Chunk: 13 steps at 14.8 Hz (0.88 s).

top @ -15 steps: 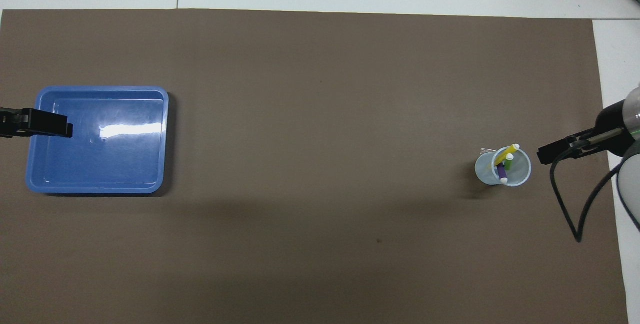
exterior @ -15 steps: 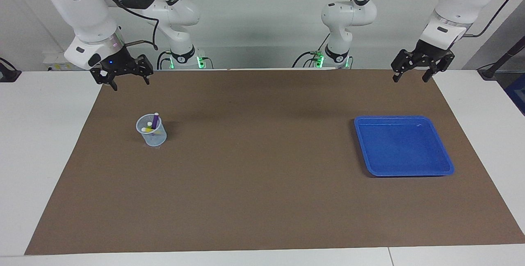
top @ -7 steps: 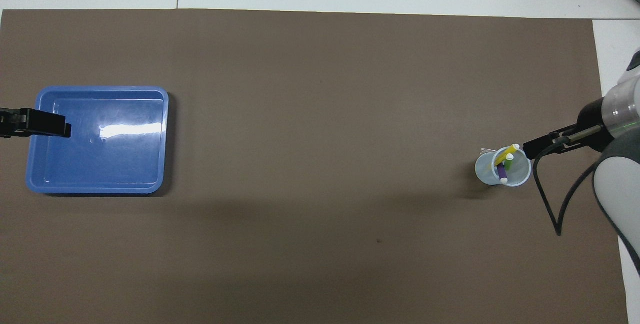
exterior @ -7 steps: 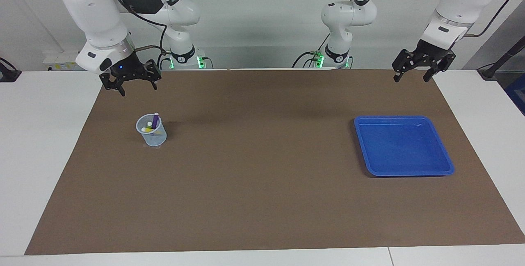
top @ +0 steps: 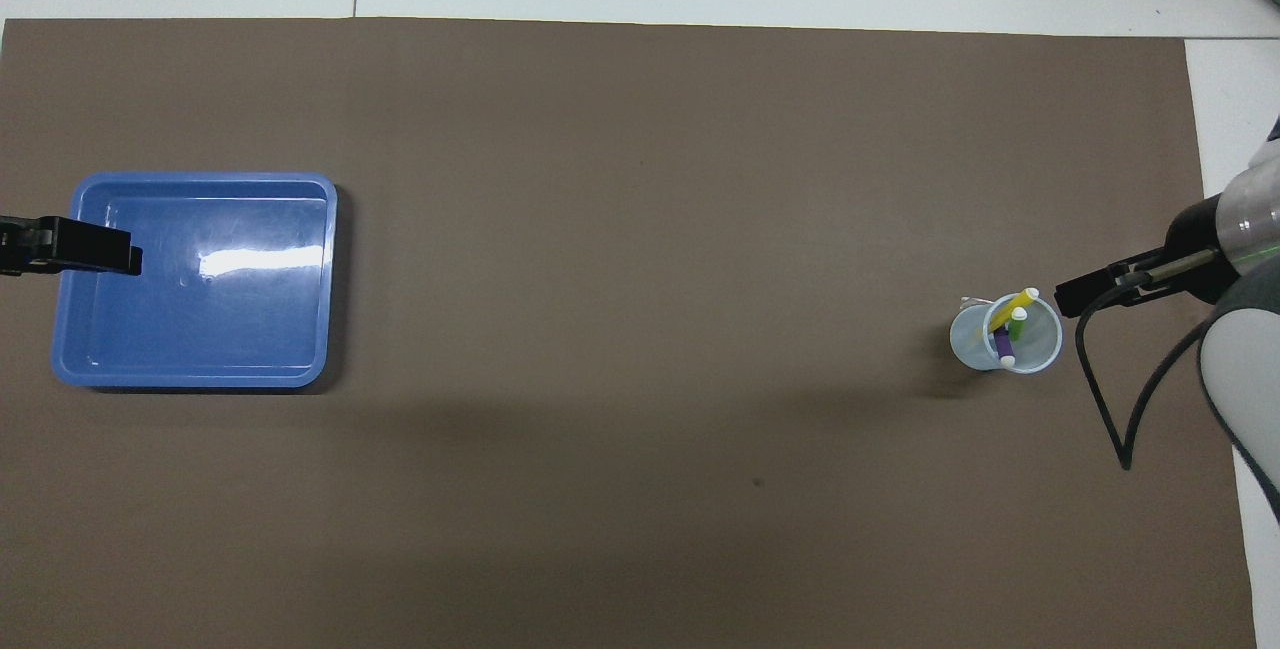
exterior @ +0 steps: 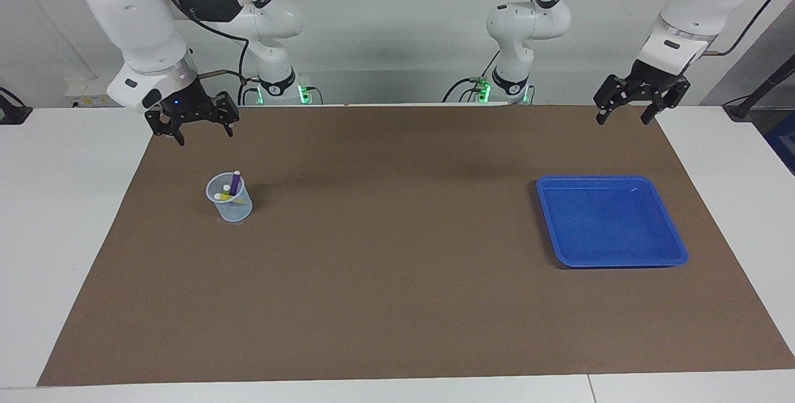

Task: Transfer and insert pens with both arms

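A clear plastic cup stands on the brown mat toward the right arm's end. It holds three pens upright: purple, yellow and green. The cup also shows in the overhead view, with the yellow pen leaning on its rim and the purple pen beside it. My right gripper is open and empty, raised over the mat close to the cup, not touching it; it shows in the overhead view too. My left gripper is open and empty and waits raised over the blue tray.
An empty blue tray lies on the mat toward the left arm's end; in the overhead view the left gripper overlaps its rim. The brown mat covers most of the white table.
My right gripper swung in toward the cup, then drew back slightly toward the right arm's end. The left arm, cup, pens and tray have not moved.
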### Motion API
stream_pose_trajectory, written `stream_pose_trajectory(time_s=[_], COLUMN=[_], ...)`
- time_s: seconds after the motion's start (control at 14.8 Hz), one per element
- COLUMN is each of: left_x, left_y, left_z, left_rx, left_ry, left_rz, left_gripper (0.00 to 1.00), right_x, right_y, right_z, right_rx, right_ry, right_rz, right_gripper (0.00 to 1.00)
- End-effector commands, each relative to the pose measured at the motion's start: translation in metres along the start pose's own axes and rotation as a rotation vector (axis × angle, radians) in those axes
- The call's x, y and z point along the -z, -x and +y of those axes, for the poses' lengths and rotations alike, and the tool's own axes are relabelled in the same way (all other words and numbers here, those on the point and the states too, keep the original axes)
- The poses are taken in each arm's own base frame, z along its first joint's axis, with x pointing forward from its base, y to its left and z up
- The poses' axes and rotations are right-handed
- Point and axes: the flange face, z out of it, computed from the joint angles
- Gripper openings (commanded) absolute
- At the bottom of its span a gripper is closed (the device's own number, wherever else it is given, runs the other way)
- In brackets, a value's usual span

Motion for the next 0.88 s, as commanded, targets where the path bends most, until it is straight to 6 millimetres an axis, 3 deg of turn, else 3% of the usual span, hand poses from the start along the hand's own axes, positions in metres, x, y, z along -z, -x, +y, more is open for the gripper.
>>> stream_pose_trajectory(time_s=[0.0,0.81], left_x=[0.006,0.007], left_y=[0.002,0.0], left_z=[-0.002,-0.001], left_rx=[-0.014,-0.015], left_ry=[-0.02,-0.019], left_rz=[0.005,0.01], left_gripper=[1.0,1.0], right_x=[0.002,0.012], right_y=[-0.001,-0.005], right_z=[-0.005,0.001], right_rx=[-0.032,-0.062], right_ry=[-0.016,-0.011], right_rz=[0.012,0.054], right_gripper=[1.0,1.0])
